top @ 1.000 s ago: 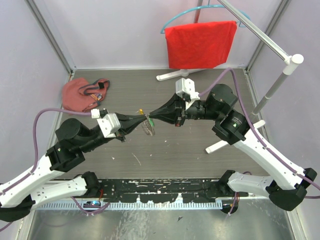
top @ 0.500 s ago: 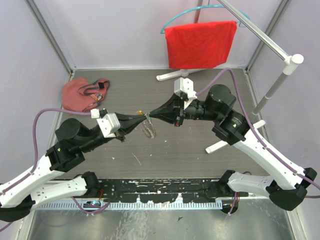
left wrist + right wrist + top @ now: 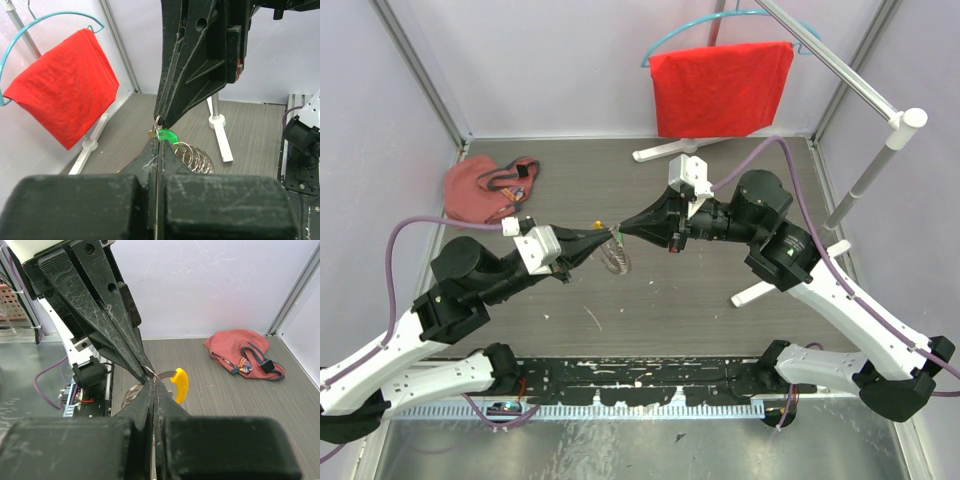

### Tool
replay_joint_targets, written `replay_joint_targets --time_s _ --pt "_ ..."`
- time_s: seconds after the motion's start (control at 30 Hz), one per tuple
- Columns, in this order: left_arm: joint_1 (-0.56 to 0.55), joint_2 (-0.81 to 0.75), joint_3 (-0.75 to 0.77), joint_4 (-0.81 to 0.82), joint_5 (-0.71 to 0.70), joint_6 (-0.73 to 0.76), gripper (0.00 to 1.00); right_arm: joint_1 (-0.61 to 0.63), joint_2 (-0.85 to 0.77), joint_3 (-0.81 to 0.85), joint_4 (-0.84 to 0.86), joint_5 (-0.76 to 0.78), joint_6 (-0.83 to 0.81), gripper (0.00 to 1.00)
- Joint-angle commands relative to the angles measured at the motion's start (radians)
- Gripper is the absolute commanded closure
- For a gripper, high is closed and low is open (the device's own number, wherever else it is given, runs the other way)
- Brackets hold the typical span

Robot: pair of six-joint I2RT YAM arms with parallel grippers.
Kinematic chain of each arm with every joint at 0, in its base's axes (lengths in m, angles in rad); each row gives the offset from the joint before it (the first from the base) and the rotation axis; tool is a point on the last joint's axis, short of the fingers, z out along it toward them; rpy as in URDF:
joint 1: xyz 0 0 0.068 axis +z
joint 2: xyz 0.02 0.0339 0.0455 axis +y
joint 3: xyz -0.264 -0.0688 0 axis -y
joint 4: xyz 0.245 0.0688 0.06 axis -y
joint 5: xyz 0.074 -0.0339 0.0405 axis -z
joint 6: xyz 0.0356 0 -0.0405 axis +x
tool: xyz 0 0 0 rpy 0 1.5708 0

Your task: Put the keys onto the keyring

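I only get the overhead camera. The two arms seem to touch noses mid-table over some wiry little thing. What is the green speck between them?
Observer: The left wrist camera shows it is a green key, its round head just past the tips of the left end effector.
Visitor: And the wiry thing?
Observer: That is the keyring. In the same view it is a silvery coil of loops right beside the key's head.
Visitor: All silver?
Observer: No. The right wrist camera shows a curved yellow segment on it, just right of the tips of the right end effector.
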Motion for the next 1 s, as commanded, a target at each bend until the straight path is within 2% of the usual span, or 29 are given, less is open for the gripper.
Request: replay_joint_targets --time_s 0.0,0.77,0.97 --pt "0.001 -0.016 0.006 0.027 0.012 0.002 1.0 -0.002 0.0 0.036 0.01 0.033 -0.003 0.99" --pt "0.001 -0.029 -0.003 0.04 -0.007 0.003 1.0 -0.003 -0.007 0.003 -0.021 0.074 0.031 0.99" --pt "0.001 -0.03 -0.003 0.042 -0.006 0.003 1.0 -0.003 -0.021 0.001 -0.036 0.09 0.022 0.95"
